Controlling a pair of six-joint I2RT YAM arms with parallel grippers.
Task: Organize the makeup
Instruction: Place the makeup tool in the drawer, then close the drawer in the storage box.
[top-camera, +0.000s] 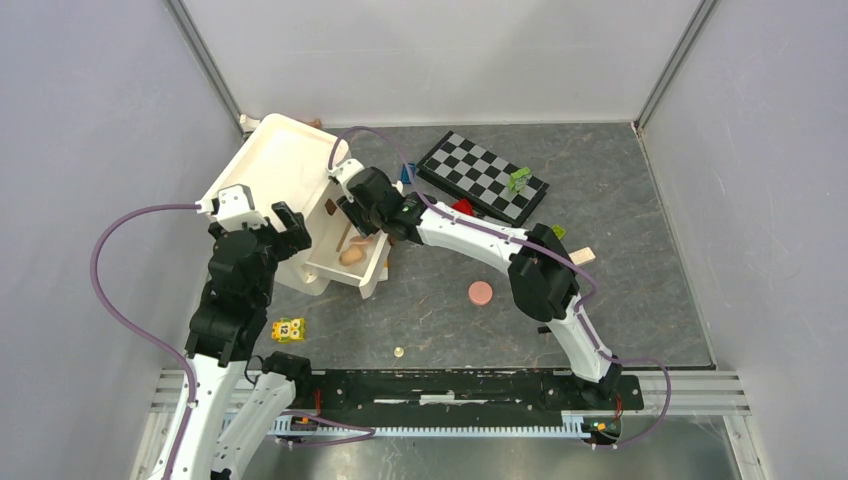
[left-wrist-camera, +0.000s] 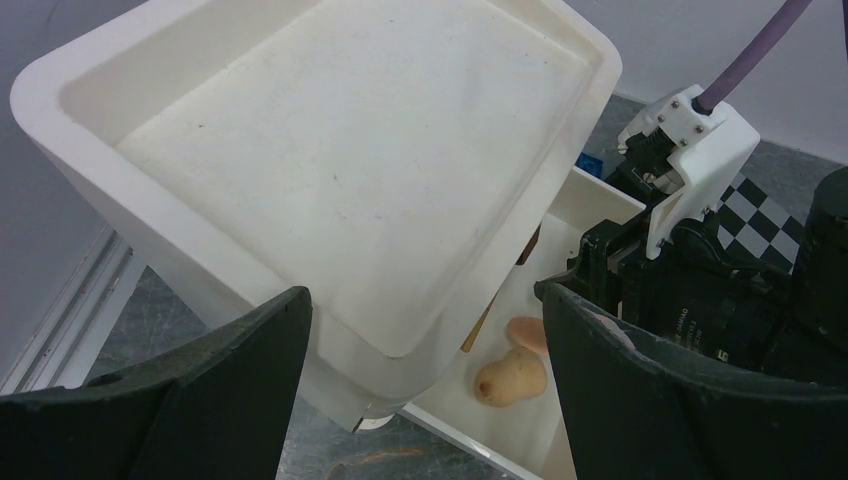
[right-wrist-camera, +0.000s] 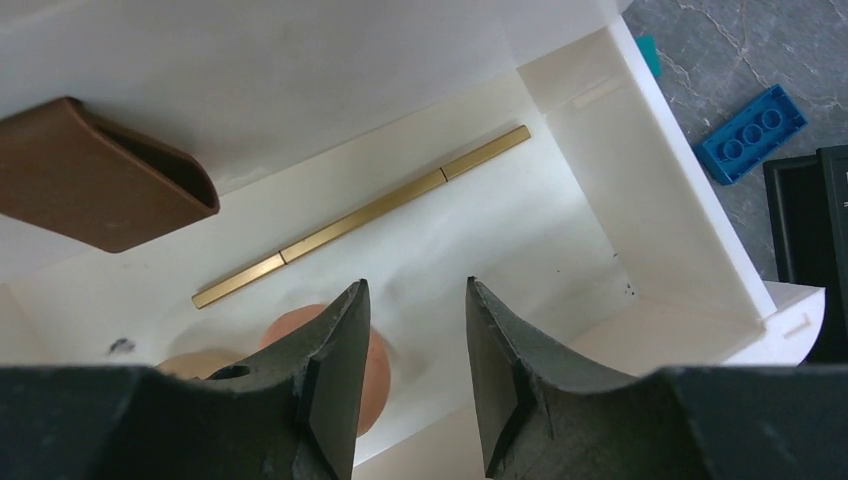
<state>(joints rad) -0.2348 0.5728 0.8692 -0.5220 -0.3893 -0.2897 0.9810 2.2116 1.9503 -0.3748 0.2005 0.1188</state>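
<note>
Hovering over the open drawer of the white plastic organiser box, the right gripper has its jaws apart and empty. A slim gold pencil and peach round sponge lie inside. The left gripper gapes wide astride the box's corner. This looks like a drop-off; next, lift clear and reach for the round pink disc lying apart on the grey table.

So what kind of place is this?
Probably a robot lab booth, not a home: two arms bolted to a rail, and plain grey walls boxing in the table.
</note>
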